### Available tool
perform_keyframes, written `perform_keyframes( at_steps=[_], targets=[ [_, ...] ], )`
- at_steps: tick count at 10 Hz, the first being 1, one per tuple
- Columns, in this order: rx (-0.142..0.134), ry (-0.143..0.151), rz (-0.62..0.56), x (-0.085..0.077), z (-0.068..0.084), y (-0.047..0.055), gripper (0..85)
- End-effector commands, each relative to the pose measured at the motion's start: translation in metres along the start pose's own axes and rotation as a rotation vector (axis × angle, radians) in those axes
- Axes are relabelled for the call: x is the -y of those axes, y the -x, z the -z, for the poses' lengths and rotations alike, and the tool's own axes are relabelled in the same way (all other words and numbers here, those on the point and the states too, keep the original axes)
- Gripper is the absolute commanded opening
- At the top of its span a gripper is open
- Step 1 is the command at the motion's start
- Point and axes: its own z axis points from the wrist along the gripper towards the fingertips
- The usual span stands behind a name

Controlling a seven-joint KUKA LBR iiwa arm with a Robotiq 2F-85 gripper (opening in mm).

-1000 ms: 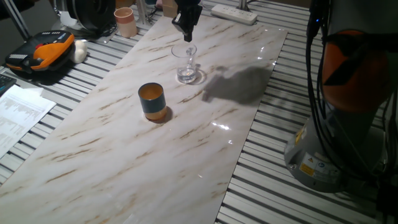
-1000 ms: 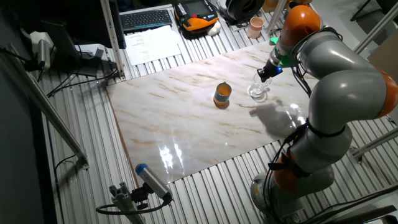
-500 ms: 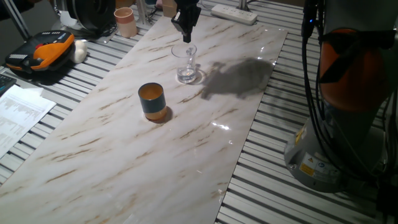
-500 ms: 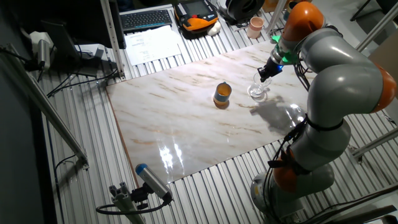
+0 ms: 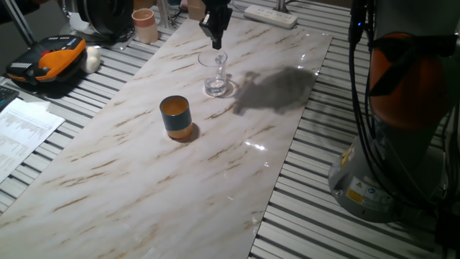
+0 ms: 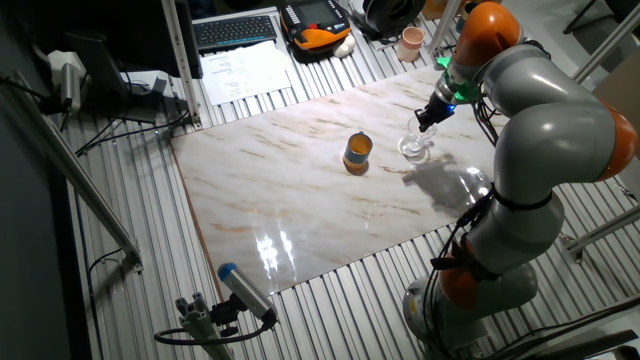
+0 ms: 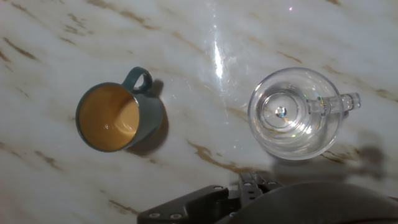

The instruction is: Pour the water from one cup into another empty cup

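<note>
The teal cup [image 7: 118, 118] stands mid-slab, handle toward the far edge. To its right the glass cup [image 7: 294, 113] sits directly below my gripper [image 5: 215, 32], handle pointing away from the teal one. I hold nothing (fingers shut). The water is too faint to see.

Arm reaches across the counter [image 5: 215, 158], wrist pitched down. End effector [image 5: 216, 39] hangs just above the glass cup [image 5: 215, 73], no contact; fingers shut.
</note>
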Motion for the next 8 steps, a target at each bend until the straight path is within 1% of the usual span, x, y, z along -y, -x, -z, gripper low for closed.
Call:
perform_keyframes(
  at_steps=[1,5,7,8],
  targets=[
    [-0.001,0.003,-0.002,0.0003,-0.0002,0.0000,0.0],
    [0.005,-0.002,-0.001,-0.0005,-0.0012,0.0013,0.0],
    [0.003,-0.028,0.001,-0.0014,-0.0049,0.0037,0.0],
    [0.003,-0.034,-0.013,-0.0014,-0.0065,0.0045,0.0]
  ],
)
